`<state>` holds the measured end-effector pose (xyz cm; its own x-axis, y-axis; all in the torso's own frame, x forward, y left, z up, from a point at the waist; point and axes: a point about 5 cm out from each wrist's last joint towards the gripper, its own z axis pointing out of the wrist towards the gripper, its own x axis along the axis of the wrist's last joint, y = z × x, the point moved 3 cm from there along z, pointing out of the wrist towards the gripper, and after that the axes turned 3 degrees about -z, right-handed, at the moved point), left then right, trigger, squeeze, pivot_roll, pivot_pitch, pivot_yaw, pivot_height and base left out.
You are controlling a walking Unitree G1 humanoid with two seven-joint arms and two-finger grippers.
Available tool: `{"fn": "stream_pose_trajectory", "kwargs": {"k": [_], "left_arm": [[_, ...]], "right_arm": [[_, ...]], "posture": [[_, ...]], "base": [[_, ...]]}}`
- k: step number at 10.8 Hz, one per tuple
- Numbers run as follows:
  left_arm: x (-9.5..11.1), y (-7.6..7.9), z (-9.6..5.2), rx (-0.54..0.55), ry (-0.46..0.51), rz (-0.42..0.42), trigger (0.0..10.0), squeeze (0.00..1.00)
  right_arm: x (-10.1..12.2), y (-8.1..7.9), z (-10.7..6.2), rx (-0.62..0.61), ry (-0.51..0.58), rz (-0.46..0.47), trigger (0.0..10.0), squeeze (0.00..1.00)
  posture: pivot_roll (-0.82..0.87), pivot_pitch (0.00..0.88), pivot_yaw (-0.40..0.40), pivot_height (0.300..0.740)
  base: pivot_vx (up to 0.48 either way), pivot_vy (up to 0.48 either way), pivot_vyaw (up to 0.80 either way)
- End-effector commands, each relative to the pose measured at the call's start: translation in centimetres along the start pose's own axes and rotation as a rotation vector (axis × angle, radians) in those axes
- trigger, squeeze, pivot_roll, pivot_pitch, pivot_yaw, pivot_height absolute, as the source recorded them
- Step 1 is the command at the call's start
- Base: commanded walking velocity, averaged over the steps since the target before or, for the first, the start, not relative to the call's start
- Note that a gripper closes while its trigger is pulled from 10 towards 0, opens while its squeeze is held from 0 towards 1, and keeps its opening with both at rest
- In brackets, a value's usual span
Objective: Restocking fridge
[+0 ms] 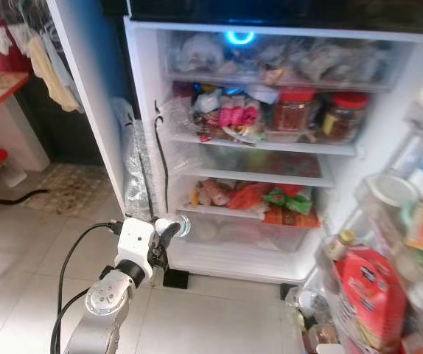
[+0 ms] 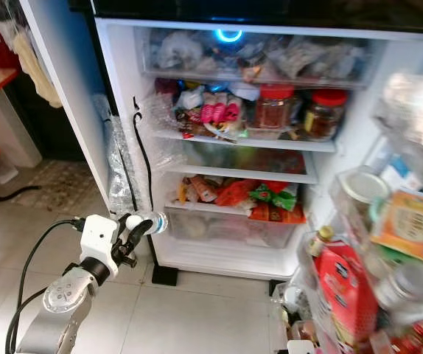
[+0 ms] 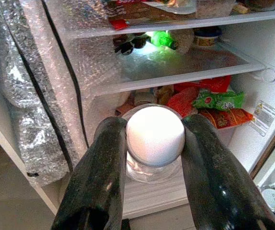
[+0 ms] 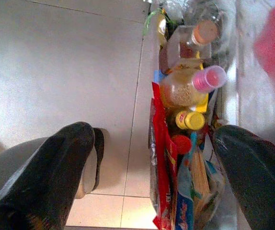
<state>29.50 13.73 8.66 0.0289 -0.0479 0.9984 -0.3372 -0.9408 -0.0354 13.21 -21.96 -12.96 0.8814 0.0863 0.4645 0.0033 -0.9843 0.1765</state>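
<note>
Left gripper holds a white-capped bottle before the open fridge.

At the left edge of the fridge [image 1: 147, 88], crinkled plastic wrap [image 1: 136, 173] hangs along the cabinet wall. Just in front of the bottom drawer [image 1: 248, 232], near its left corner, the left gripper [image 3: 154, 143] has its two black fingers [image 3: 97, 177] clamped on either side of the bottle [image 3: 154, 139], whose white cap faces the wrist camera. Further right, the shelves carry red-lidded jars [image 1: 294, 110] on the upper shelf and snack packets [image 1: 270, 203] along the front edge of the lower one. At the right, the door rack [image 2: 359, 243] is crowded with bottles and cartons. The right gripper [image 4: 152, 163] hangs above the door's bottles, its fingers spread wide with nothing between them.
</note>
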Motion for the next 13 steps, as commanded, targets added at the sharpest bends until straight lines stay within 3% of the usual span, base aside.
{"fn": "stream_pose_trajectory", "kwargs": {"k": [1,6,13], "left_arm": [[0.2,0.2,0.1,-0.01,0.002,0.013,10.0,0.0],[0.2,0.3,0.3,-0.019,-0.002,0.017,10.0,0.0],[0.1,0.4,0.4,-0.025,-0.013,0.021,10.0,0.0]], "right_arm": [[-0.2,0.0,0.0,-0.005,-0.009,0.005,10.0,0.0],[-1.4,0.4,-0.3,-0.009,-0.036,-0.008,10.0,0.0],[-1.2,0.3,-0.2,-0.007,-0.036,-0.016,10.0,0.0]], "posture": [[-0.11,0.0,-0.025,0.74],[-0.11,0.0,-0.023,0.74],[-0.1,0.0,-0.028,0.74]], "base": [[0.0,0.0,0.0],[0.268,0.0,0.0],[0.284,0.0,0.0]]}}
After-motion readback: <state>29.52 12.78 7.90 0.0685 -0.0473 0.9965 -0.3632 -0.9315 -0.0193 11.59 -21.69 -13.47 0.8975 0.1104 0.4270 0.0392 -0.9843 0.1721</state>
